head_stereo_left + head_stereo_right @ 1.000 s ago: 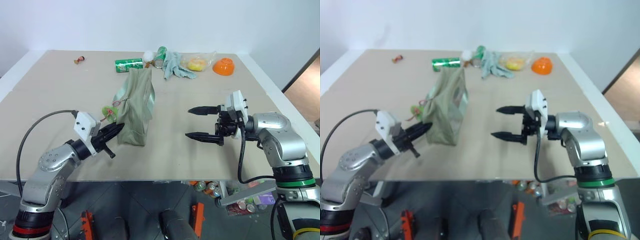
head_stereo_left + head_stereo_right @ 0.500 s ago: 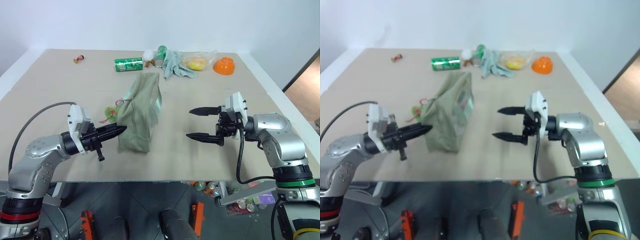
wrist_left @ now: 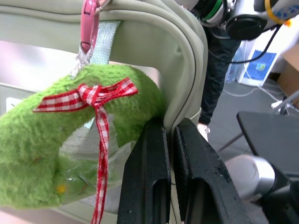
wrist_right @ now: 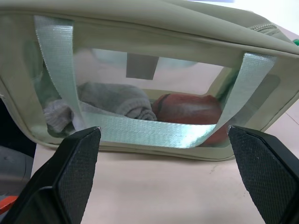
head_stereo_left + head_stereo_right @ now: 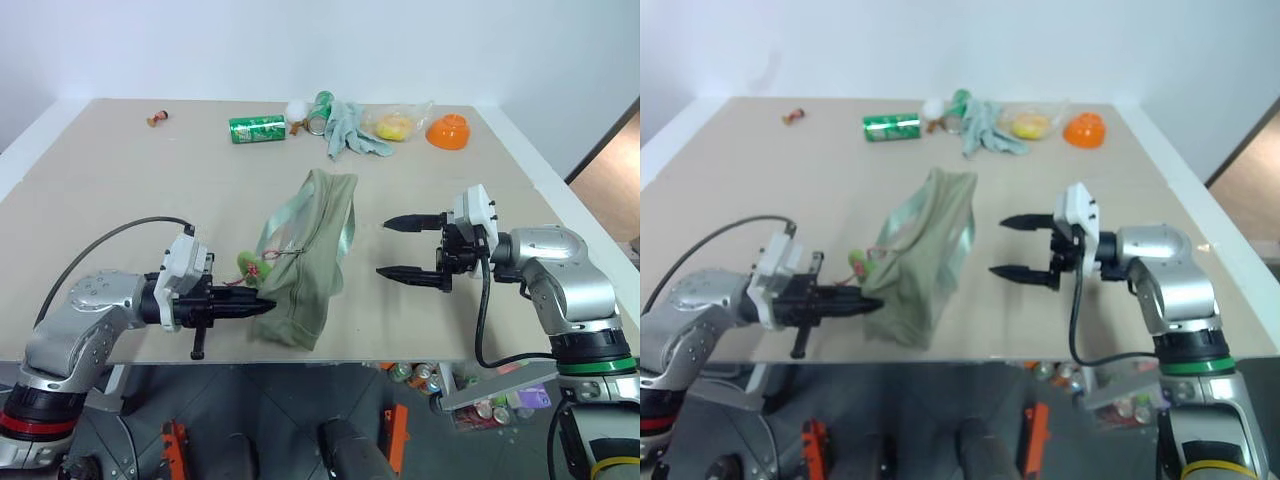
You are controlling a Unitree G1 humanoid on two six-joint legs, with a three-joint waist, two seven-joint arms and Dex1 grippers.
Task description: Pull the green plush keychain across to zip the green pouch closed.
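Note:
The green pouch (image 5: 312,250) lies slantwise on the table, its near end close to the front edge. The green plush keychain (image 5: 247,264) hangs at that near end on a pink clip, with a red checked ribbon around it (image 3: 56,154). My left gripper (image 5: 262,303) is shut and points right. Its tips close on the pouch's end seam, and the plush rests against one finger (image 3: 149,177). The pouch's end edge is pinched between the fingers. My right gripper (image 5: 386,248) stands wide open just right of the pouch, facing its clear side panel (image 4: 154,93) and webbing handle.
Along the table's far edge lie a green soda can (image 5: 257,128), a white ball (image 5: 298,110), a teal glove (image 5: 352,132), a plastic bag with something yellow (image 5: 395,126) and an orange bowl (image 5: 448,131). A small red item (image 5: 155,121) sits far left.
My left gripper swung round to point right and drew back toward the front edge. The pouch's near end and the keychain slid right and nearer with it. The right gripper stayed put.

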